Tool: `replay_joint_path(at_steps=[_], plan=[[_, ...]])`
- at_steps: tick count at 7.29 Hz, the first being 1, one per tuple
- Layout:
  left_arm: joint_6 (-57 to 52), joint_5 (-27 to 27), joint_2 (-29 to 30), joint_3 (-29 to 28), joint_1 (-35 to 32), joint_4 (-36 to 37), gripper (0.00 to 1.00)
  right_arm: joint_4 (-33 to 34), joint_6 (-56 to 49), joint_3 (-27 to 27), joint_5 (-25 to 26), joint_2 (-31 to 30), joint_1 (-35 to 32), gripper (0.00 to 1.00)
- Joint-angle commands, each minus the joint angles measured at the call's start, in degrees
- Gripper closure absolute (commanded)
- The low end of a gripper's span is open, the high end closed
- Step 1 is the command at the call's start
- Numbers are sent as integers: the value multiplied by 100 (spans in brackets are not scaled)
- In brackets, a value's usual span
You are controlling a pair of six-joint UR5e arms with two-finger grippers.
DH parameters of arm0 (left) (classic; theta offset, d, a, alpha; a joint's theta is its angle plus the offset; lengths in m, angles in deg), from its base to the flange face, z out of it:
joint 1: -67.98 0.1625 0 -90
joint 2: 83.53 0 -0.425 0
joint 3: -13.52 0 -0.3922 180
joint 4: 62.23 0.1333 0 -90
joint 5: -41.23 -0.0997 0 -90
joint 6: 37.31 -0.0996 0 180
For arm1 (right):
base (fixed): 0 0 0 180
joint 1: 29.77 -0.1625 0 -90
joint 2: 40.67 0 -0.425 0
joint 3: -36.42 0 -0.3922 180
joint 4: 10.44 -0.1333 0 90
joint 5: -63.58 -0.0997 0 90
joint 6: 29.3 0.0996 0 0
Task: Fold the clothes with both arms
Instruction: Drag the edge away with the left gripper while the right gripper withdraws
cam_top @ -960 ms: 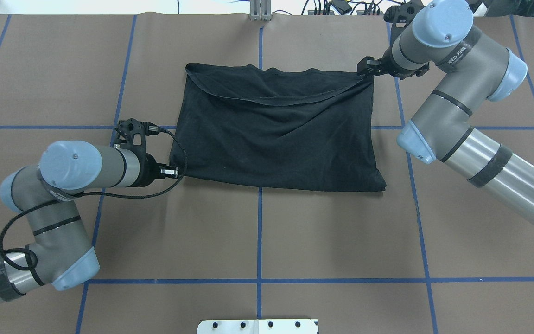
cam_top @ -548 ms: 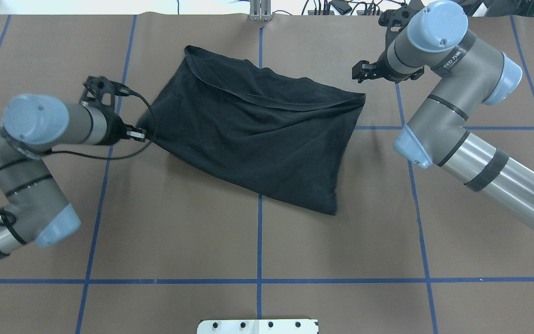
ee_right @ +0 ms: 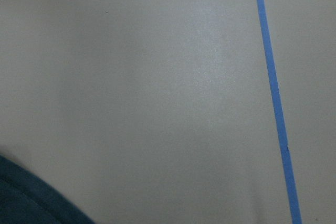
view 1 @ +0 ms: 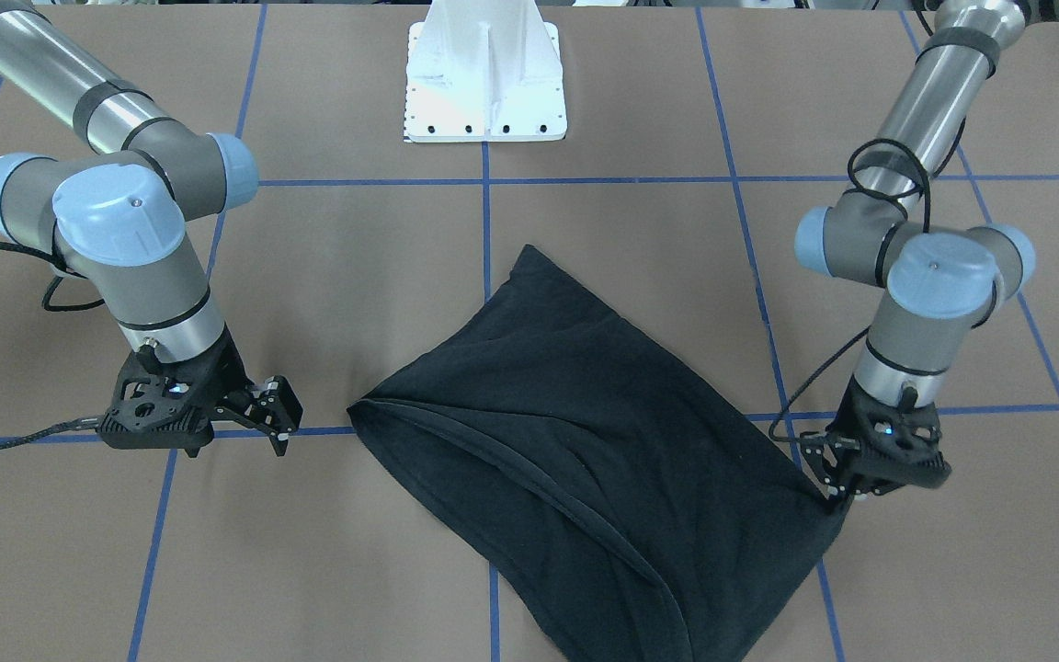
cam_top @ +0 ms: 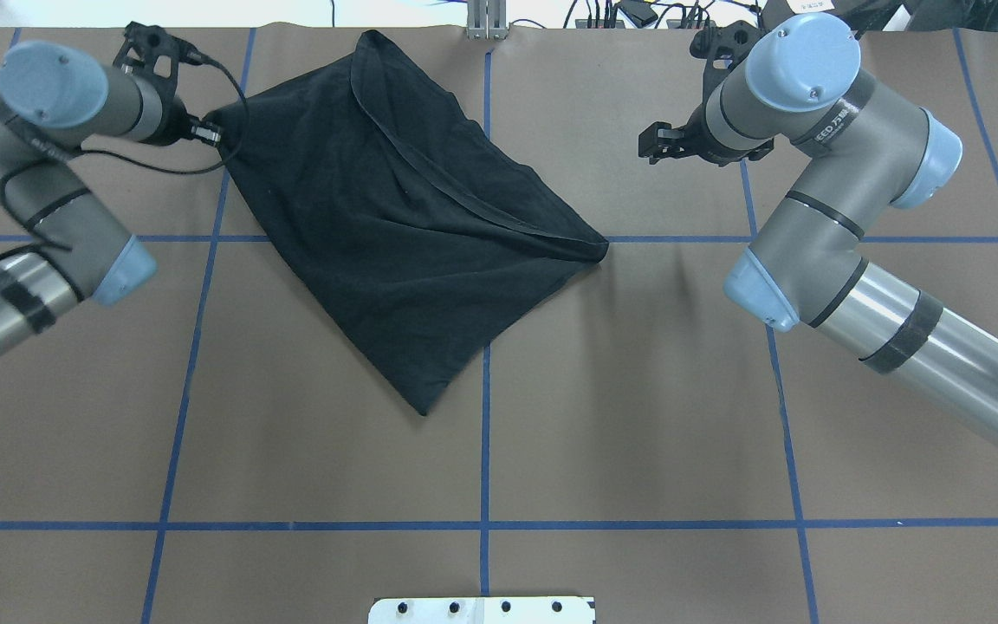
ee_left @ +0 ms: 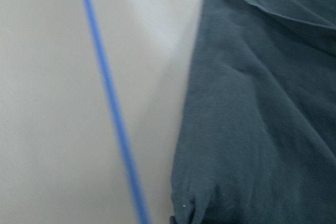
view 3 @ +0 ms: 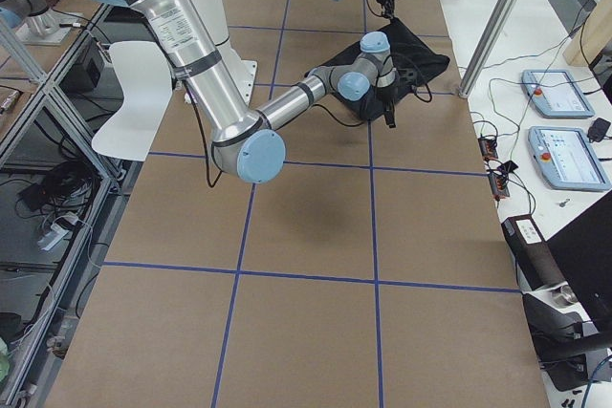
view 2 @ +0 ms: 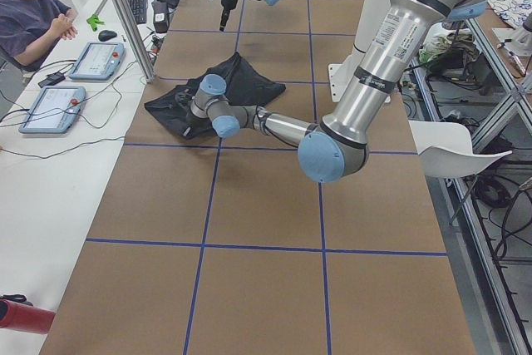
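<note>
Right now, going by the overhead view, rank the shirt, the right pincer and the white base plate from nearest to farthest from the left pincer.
1. Shirt: touching, its corner is clamped in the left pincer at the far left.
2. Right pincer: on the far right, open and clear of the cloth.
3. Base plate: at the near edge, centre.

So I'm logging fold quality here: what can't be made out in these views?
T-shirt underside: hidden against the table in every view.
One T-shirt corner: cut off by the front-facing view's bottom edge.
Left gripper: fingertips masked by the cloth corner, overhead and front-facing; the left wrist view is blurred and shows no fingers.
</note>
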Motion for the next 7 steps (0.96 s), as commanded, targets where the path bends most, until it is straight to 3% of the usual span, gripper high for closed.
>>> replay_joint_path(at_steps=[1,2,3,5,7], plan=[[-309,59,814,-1453,-239,-470,100,0,207,126,16,3,145,0],[-309,68,825,-1518,-274,-636,100,0,251,135,34,20,197,0],[-353,68,790,-1449,-301,-768,1,0,304,118,78,99,346,0],[-397,460,553,-959,-345,-902,0,9,829,-57,383,492,732,0],[-328,683,255,-554,-354,-919,0,0,1602,-757,752,1316,1093,0]])
